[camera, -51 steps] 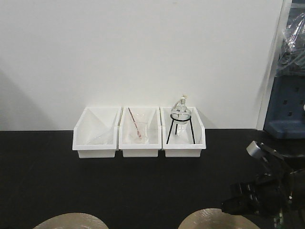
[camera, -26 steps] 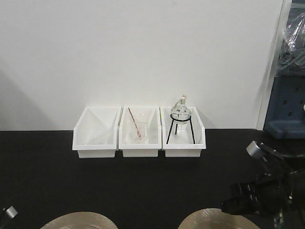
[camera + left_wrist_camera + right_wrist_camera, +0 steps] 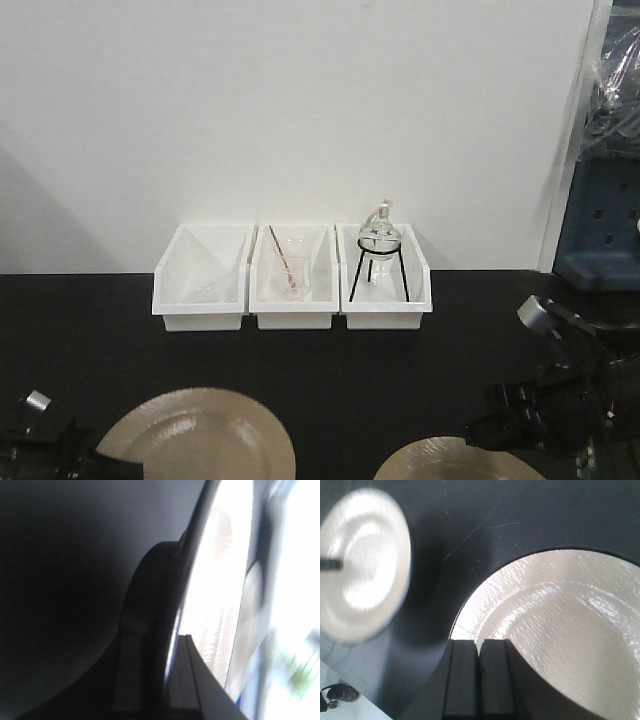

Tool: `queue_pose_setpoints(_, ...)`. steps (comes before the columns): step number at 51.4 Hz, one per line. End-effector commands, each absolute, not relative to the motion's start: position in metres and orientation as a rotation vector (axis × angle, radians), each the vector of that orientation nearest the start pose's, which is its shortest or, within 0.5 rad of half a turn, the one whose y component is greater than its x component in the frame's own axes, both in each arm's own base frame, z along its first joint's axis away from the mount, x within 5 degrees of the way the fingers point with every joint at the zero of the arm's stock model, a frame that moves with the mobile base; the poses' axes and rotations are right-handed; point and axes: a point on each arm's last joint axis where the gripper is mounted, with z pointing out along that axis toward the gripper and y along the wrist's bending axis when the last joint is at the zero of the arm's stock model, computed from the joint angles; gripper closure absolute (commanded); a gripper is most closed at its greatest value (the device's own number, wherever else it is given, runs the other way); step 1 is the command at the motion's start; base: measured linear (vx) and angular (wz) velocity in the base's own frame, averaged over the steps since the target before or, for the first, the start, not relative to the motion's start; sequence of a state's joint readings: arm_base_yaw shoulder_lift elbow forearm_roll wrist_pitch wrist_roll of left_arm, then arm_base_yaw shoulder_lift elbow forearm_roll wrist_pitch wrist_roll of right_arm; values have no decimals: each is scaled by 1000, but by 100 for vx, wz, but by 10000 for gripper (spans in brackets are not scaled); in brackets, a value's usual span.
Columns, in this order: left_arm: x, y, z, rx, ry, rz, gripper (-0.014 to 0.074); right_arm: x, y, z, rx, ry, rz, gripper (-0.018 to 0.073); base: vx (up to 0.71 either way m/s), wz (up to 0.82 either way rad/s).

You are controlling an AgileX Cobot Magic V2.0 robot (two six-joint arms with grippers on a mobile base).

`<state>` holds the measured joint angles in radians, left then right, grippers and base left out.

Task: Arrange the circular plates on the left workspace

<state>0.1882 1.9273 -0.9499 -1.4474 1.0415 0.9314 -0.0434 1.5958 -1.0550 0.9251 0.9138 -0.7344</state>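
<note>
The left arm (image 3: 55, 452) and right arm (image 3: 555, 405) are showing black housings with silver caps (image 3: 533, 311); the right gripper (image 3: 479, 642) is showing 2 flat black fingers (image 3: 465, 680).

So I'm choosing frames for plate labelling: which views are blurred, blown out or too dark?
Front view: evenly lit, reasonably sharp, though the left plate and right plate are cut by the bottom edge. Left wrist view: mostly black, the left plate edge-on and blown out to white, background smeared. Right wrist view: right plate crisp with glare; left plate blurred.
</note>
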Motion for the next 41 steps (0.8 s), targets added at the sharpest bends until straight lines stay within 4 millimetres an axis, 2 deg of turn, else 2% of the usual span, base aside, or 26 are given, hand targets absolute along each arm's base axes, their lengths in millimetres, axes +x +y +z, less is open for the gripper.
queue_pose_setpoints(1,358,-26,195,-478,2147,-1539,598,315,44,274,-216,2435,889,561,0,0)
queue_pose_setpoints(11,382,-47,198,-547,2147,-1414,597,315,44,274,-214,2433,889,561,0,0)
queue_pose_setpoints(28,417,-87,182,-540,2193,-1461,597,316,44,274,-210,2431,883,561,0,0)
queue_pose_setpoints(41,421,-98,164,-572,2246,-1391,561,315,44,274,-218,2436,898,561,0,0)
